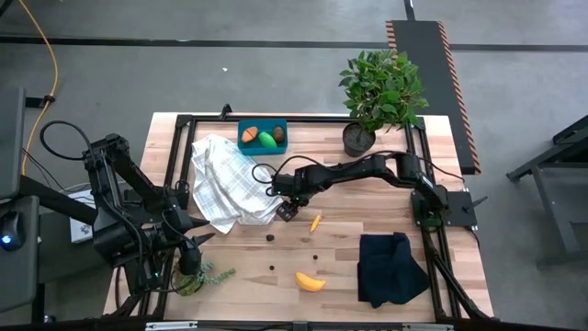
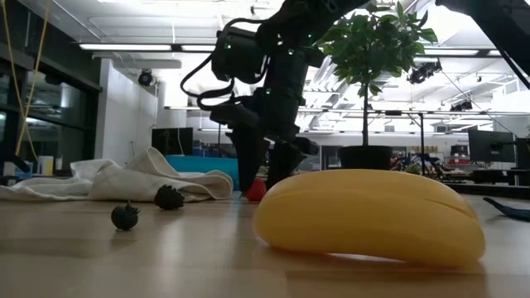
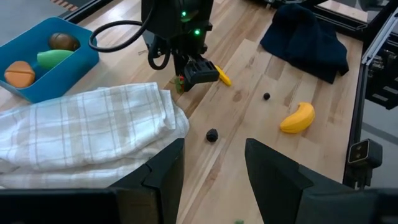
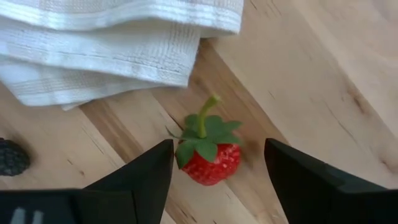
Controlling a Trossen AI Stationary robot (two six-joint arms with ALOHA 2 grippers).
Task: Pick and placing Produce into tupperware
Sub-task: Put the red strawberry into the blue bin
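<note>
**Strawberry Pick: Final Descent and Closure**

The right gripper (image 4: 214,165) hangs directly over the strawberry (image 4: 209,158), jaws spread wide with one finger on each side of the fruit and no contact yet. The strawberry lies on the bare wood just beside the edge of the white checked cloth (image 4: 118,43), its green stem pointing toward the cloth. A dark berry (image 4: 12,157) lies near, off to one side.

Procedure, as judged from this position:

1. Lower straight down until the fingertips flank the red body, not the leaves or stem. The stem is thin and likely to slip.
2. Keep the fingers off the cloth hem; a snagged fold may drag the cloth and shift the fruit.
3. Close slowly. The fruit is rounded and may roll if one finger touches first, so centre it before closing.
4. Lift vertically, then carry to the tupperware (image 1: 246,145), which stands beyond the cloth and already holds an orange piece, a green piece and a brown piece.

The left gripper (image 3: 214,165) waits at the near left of the table, jaws partly apart and empty. The banana (image 1: 310,282) and a small yellow piece (image 1: 315,222) remain on the table.
</note>
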